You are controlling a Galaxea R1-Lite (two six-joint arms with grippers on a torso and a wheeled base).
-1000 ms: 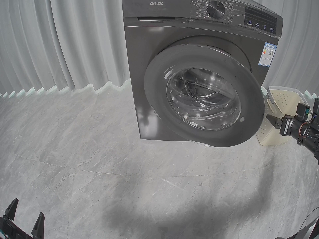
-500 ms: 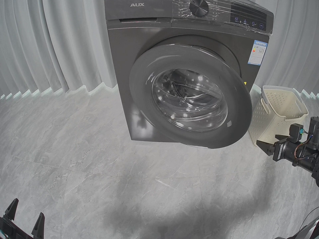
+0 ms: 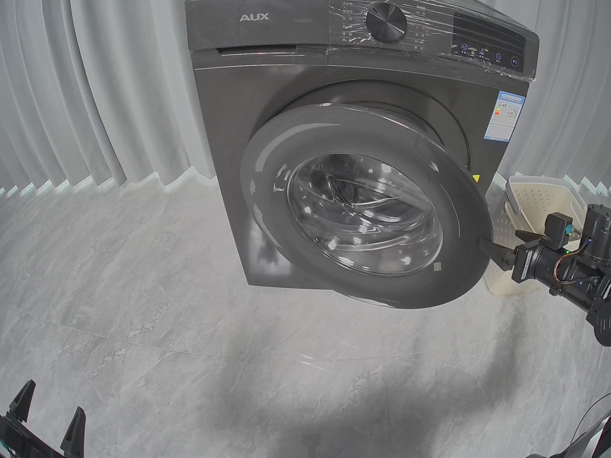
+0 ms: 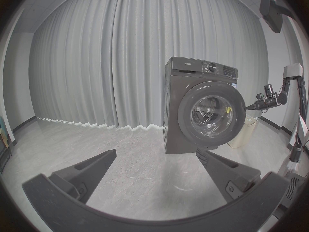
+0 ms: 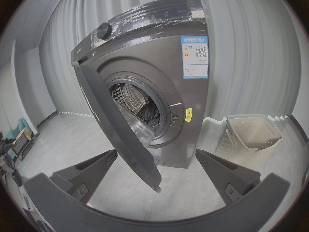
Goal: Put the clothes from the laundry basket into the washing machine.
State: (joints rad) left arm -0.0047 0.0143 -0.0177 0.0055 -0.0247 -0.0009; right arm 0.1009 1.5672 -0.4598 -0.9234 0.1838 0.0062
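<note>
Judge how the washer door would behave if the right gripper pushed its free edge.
The door looks like a rigid ring around a glass bowl, so it should probably swing as one piece rather than flex. Its rim looks smooth and glossy, so the open right gripper beside that edge might slip along it.

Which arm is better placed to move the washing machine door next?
Right. The right gripper sits at the free edge of the half-open washing machine door, jaws open; the left gripper hangs low, far from it.
</note>
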